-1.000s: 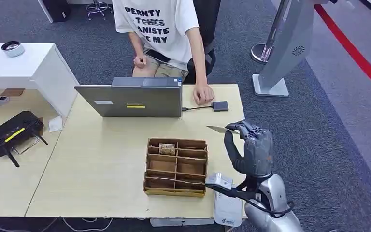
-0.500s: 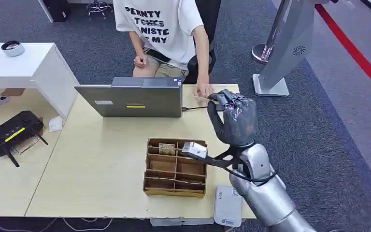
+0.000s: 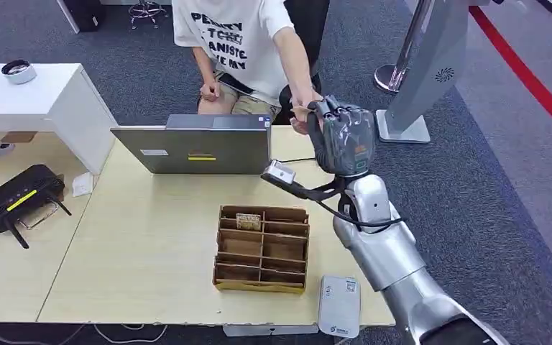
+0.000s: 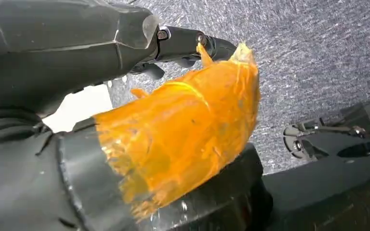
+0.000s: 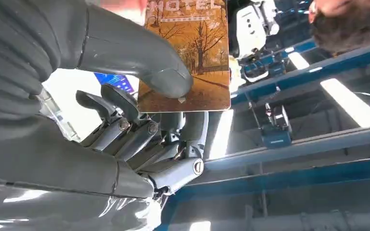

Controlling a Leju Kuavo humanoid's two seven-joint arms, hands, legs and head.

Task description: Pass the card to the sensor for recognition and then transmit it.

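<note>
Glossy printed card, matt pale wood table, brown cardboard organiser.

Grey carpet floor with a red stripe surrounds the light wood tabletop; a white cabinet stands just beside the tabletop.

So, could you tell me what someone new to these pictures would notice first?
First, the robot's right hand, raised past the far edge of the table, meeting a person's hand there. The right wrist view shows why: that hand pinches a hotel key card printed with autumn trees. Next come the open laptop and the cardboard divider box on the table.
</note>
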